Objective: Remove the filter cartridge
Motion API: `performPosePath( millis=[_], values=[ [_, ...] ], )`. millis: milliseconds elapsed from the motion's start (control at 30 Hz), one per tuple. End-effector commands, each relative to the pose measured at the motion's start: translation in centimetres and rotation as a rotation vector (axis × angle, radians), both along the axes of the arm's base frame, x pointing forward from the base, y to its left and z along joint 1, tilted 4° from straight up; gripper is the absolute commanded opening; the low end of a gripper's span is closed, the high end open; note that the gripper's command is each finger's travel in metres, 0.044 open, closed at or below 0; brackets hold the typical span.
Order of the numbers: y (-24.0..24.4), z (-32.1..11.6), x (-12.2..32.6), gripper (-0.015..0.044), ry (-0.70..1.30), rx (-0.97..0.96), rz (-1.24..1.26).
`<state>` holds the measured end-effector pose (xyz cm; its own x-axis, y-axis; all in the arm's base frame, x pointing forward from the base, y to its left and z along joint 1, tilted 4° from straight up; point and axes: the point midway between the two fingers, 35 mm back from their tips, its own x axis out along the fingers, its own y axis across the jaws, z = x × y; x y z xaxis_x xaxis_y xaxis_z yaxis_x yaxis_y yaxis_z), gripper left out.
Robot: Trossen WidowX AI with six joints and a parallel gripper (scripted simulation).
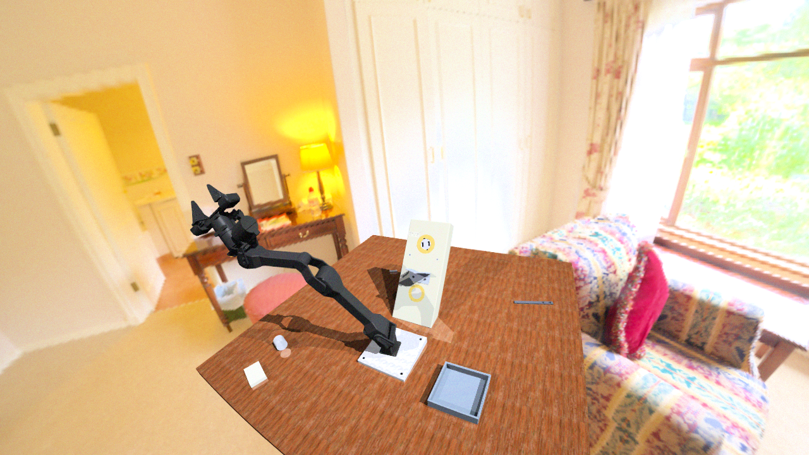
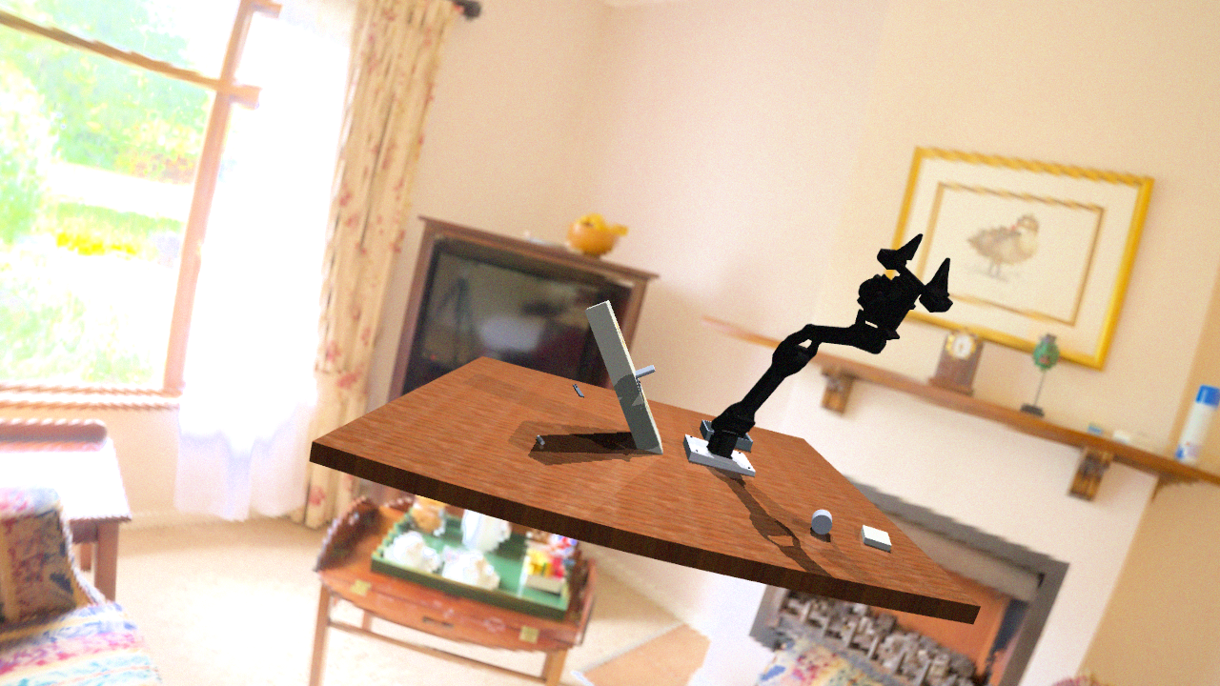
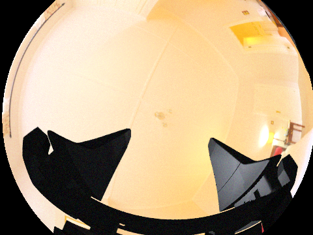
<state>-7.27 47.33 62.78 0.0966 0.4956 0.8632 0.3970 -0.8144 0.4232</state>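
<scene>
The round filter cartridge (image 1: 425, 243) sits in the upper yellow ring of the leaning pale service panel (image 1: 409, 311) (image 2: 610, 341), its two dark narrow slots showing in the top view. Its face is turned out of sight in the exterior view. The square grey-blue tray (image 1: 459, 390) lies on the table beside the arm's base and has nothing in it. My gripper (image 1: 201, 194) (image 2: 935, 247) (image 3: 171, 138) is wide open and empty. It is raised high, pointing upward, well away from both panel and tray. The wrist view shows mostly ceiling and walls beyond the fingers.
A grey bar (image 2: 645, 372) juts from the panel's middle, above a lower yellow ring (image 1: 416, 292). A pale short cylinder (image 1: 280, 342) (image 2: 821, 521) and a white block (image 1: 255, 373) (image 2: 876, 536) lie near one table edge. A flat grey strip (image 1: 533, 303) (image 2: 578, 390) lies beyond the panel.
</scene>
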Motion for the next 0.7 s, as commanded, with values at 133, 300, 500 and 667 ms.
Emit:
performPosePath(
  millis=[133,300,500,667],
  values=[
    [-0.2,0.3,3.7,0.0269,-0.035,-0.034,-0.139],
    [-0.1,0.1,7.8,0.0138,-0.092,-0.107,-0.303],
    [-0.5,-1.5,17.2,0.0107,-0.247,-0.346,-0.654],
    [-2.8,-3.7,25.1,0.0107,-0.374,-0.578,-0.927]
  ],
)
